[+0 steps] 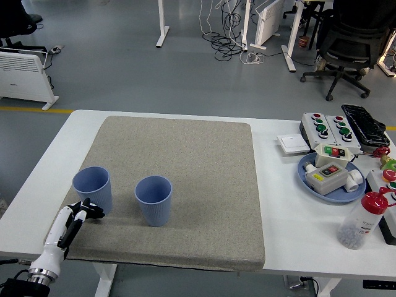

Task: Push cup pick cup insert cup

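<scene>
- Worktop (pixel 281 204): a white surface that is carrying a large grey mat (pixel 179 185) over its left and middle parts.
- Left cup (pixel 93 190): a blue ribbed cup that is standing upright, mouth up, near the mat's left edge.
- Right cup (pixel 153 200): a second blue cup of the same kind, also standing upright on the mat, just beside the first but apart from it.
- Left robot hand (pixel 79 213): it is reaching in from the lower left corner on a white forearm, with its black fingers (pixel 91 210) extending forward and lying at the base of the left cup on that cup's near side. They appear to be touching the cup wall, though contact cannot be confirmed. The fingers are wrapping around nothing; the hand is lying stretched out and holding no object.
- Right side of the worktop: a blue dish (pixel 329 176) is holding small plastic bottles and containers; a clear bottle with a red cap (pixel 361 220) is standing in front of it; a grey button box (pixel 326 127) and a black tray (pixel 364 125) are sitting behind it.
- Background: grey floor, a black office chair (pixel 355 43) and a white heater (pixel 25 77) are showing beyond the far edge.
</scene>
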Available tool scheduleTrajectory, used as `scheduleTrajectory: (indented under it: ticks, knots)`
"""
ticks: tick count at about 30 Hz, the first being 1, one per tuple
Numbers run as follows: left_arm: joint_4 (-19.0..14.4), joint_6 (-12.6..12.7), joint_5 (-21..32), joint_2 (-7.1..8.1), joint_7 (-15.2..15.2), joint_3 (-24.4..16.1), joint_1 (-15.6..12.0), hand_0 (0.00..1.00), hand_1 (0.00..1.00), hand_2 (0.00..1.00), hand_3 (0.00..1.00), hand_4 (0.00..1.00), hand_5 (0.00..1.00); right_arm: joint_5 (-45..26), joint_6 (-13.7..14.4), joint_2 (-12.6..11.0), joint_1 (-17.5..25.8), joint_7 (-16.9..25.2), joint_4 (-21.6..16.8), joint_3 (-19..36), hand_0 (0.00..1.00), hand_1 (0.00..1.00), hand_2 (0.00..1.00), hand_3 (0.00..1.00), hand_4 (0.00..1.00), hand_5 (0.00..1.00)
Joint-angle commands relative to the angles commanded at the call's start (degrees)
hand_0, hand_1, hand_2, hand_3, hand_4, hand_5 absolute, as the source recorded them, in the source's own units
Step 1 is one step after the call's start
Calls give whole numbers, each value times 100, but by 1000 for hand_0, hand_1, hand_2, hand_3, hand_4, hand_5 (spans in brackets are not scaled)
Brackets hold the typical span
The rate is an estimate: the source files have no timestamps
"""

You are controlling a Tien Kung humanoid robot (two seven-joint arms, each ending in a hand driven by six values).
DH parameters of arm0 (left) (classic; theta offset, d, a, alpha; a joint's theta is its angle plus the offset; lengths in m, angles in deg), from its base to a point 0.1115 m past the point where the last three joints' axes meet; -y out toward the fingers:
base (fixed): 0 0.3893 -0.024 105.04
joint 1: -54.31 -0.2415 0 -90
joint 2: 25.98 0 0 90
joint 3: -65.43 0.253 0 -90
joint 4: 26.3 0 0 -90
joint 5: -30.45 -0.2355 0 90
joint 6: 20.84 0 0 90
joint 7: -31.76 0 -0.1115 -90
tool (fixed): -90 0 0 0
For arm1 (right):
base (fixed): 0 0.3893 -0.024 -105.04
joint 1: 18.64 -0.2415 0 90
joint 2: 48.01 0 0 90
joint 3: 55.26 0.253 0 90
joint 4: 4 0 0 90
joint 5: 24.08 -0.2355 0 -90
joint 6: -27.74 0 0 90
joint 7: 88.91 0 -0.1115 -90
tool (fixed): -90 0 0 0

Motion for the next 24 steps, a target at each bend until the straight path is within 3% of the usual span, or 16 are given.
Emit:
scheduleTrajectory:
  ticks: [24]
  knots:
    - [986,-114,13,-292,3,113,915,631,526,483,441,527,998,191,7,27,-4,-74,-7,129,704,639,665,591,84,462]
